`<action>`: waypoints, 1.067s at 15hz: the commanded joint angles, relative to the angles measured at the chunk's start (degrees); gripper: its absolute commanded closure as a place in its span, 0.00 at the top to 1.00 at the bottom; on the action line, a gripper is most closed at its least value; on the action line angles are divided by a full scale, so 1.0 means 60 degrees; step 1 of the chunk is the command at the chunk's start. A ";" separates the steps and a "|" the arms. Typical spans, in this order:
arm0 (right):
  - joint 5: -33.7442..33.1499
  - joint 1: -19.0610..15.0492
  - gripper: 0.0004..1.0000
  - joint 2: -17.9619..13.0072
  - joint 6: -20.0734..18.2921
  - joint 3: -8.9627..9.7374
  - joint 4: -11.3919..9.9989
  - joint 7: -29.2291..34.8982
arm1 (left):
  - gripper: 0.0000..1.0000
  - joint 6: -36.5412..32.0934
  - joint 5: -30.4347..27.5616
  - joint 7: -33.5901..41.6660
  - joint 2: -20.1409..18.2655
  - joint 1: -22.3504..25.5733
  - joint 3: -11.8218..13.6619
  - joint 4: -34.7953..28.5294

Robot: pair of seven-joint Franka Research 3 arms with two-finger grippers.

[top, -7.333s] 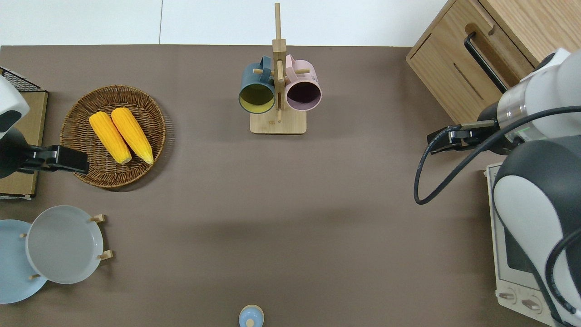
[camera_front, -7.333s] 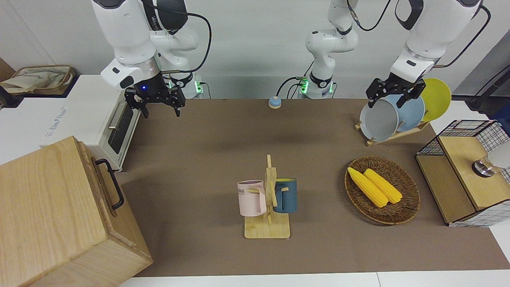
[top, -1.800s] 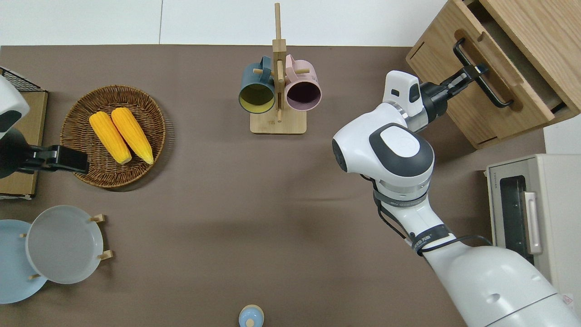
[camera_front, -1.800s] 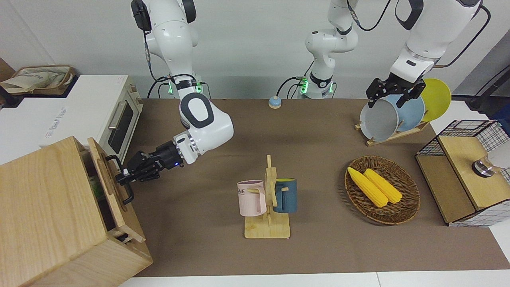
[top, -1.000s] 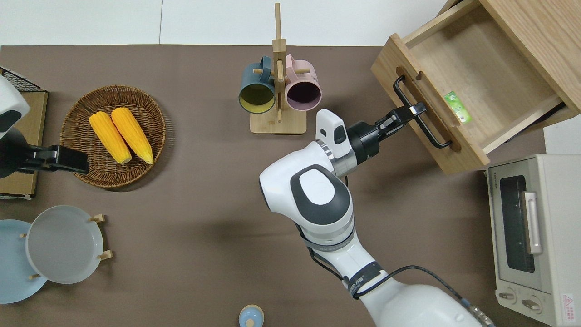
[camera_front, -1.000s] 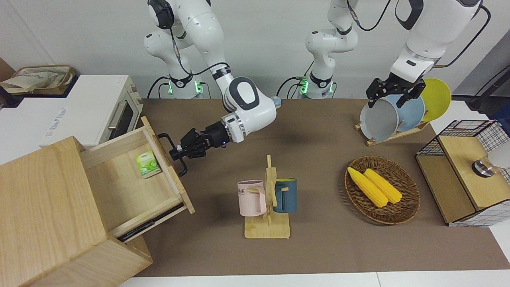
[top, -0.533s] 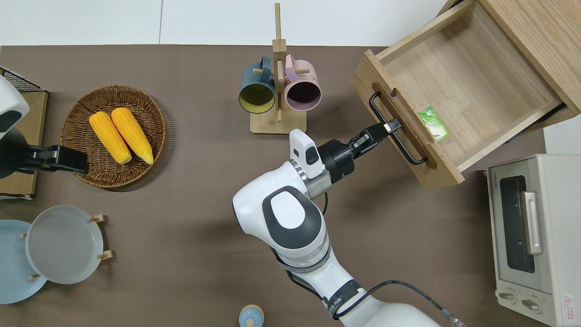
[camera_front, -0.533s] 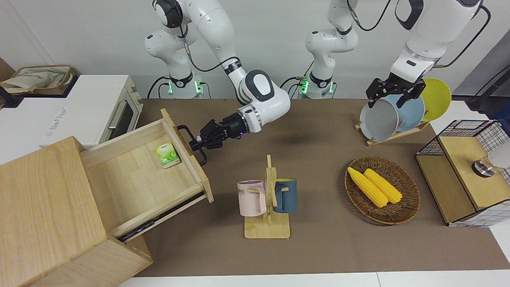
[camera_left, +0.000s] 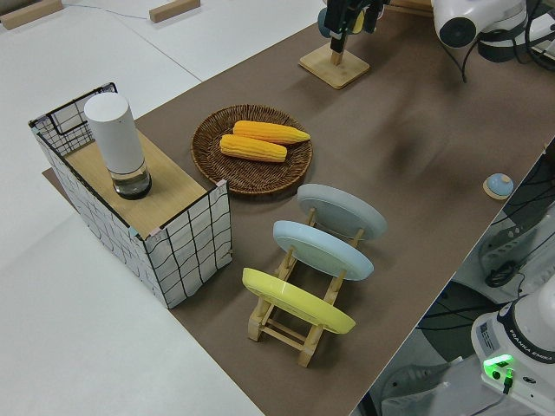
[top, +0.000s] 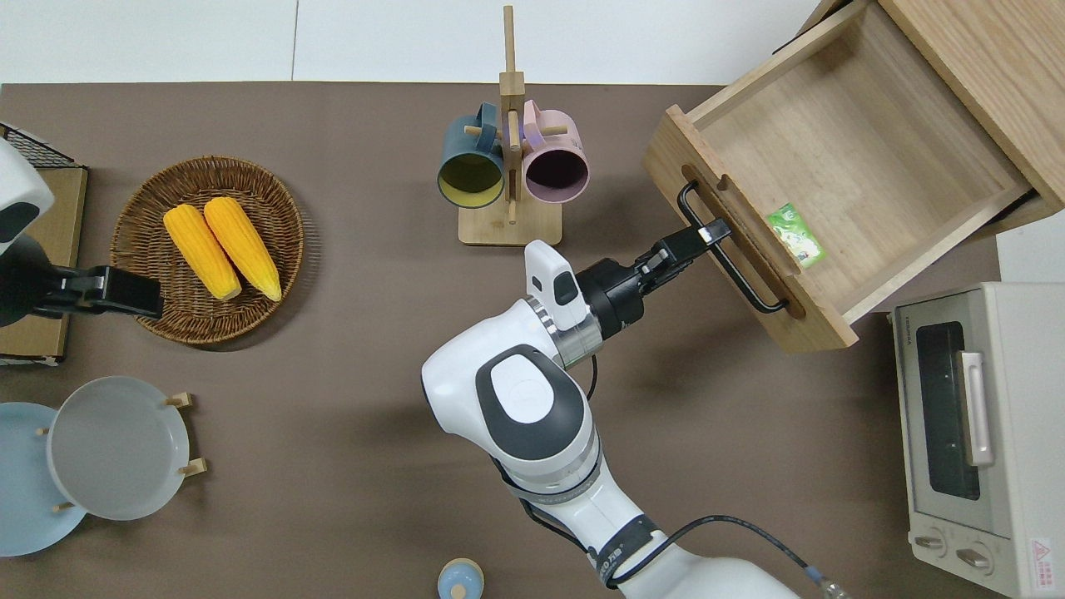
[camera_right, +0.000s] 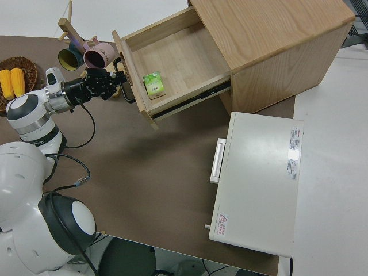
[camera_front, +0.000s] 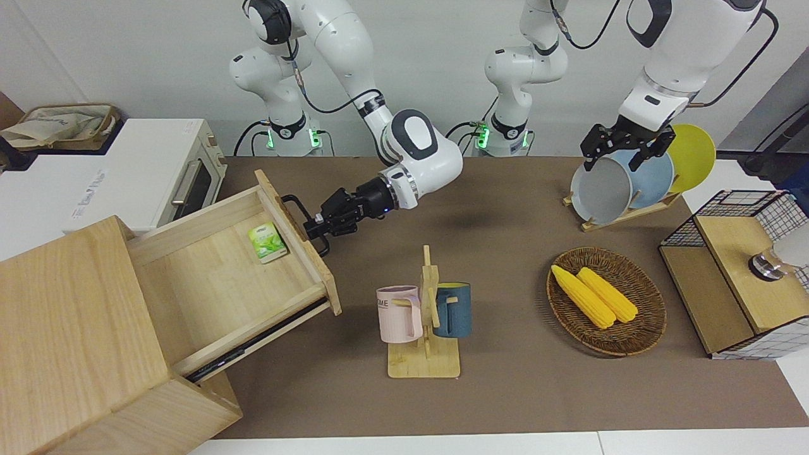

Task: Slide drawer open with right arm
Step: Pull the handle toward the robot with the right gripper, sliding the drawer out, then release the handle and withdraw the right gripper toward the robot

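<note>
The drawer (camera_front: 221, 284) stands pulled far out of the big pale wood box (camera_front: 63, 328) at the right arm's end of the table. It also shows in the overhead view (top: 849, 133) and the right side view (camera_right: 172, 54). My right gripper (camera_front: 314, 226) is shut on the drawer's black bar handle (camera_front: 292, 205) near its middle; the overhead view (top: 711, 230) shows the same grip on the handle (top: 745, 279). A small green packet (top: 796, 235) lies inside the drawer against its front wall. My left arm is parked, its gripper (camera_front: 610, 165) open.
A mug rack (top: 509, 226) with a blue mug and a pink mug stands beside the drawer front, close to my right arm. A white toaster oven (top: 973, 433) sits nearer to the robots than the box. A corn basket (camera_front: 607, 303) and a plate rack (camera_front: 626, 189) are toward the left arm's end.
My right gripper has pulled the handle toward the table's middle, and the drawer has slid farther out of the box. In the last half second it moved only slightly. The left arm is still.
</note>
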 commanded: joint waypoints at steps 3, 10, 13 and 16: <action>0.0034 0.0072 0.98 0.0110 0.0046 -0.0007 0.0141 -0.0245 | 0.99 -0.0188 0.0164 0.0093 0.0109 0.0051 -0.0066 0.0234; 0.0194 0.0319 0.99 0.0227 -0.0012 0.0008 0.0492 -0.0318 | 0.99 -0.0188 0.0164 0.0093 0.0109 0.0051 -0.0066 0.0248; 0.0474 0.0656 0.98 0.0431 -0.0450 0.0008 0.0828 -0.0347 | 0.99 -0.0188 0.0164 0.0093 0.0109 0.0051 -0.0066 0.0234; 0.0779 0.0847 0.98 0.0520 -0.0730 0.0008 0.1107 -0.0362 | 0.99 -0.0188 0.0164 0.0093 0.0109 0.0051 -0.0066 0.0234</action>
